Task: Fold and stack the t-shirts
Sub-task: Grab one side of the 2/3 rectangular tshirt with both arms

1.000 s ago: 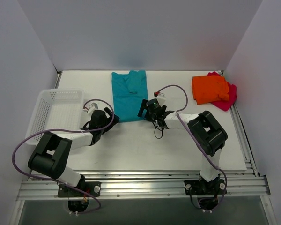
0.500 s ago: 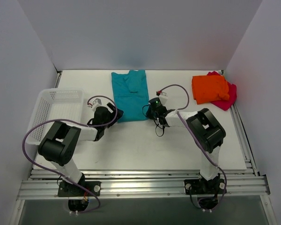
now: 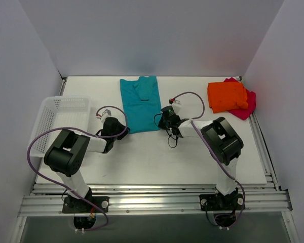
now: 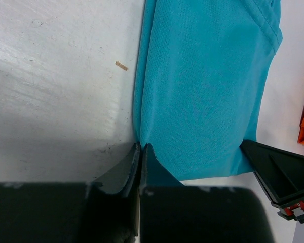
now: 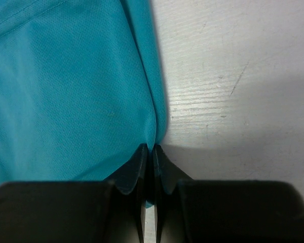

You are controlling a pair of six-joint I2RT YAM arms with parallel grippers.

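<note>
L claw [image 4: 141,147] is now clenched on the near-left hem corner of the teal-blue shirt [image 4: 202,91]. R claw [image 5: 150,148] pinches the near-right corner, cloth edge nipped between its tips. A sec ago both sat short of the hem, R claw spread; since then they've closed in and shut. The shirt hasn't shifted: flat, already narrowed lengthwise, at 12 o'clock on the desk [image 3: 167,162]. The orange shirt [image 3: 227,96] lies on the magenta-pink shirt [image 3: 245,107] at 2 o'clock, untouched; the basket [image 3: 38,126] is at 9 o'clock. So the grasp looks done. Next is prob. dragging the hem toward 6 o'clock to reposition the shirt; corners must move together or the shirt skews.
</note>
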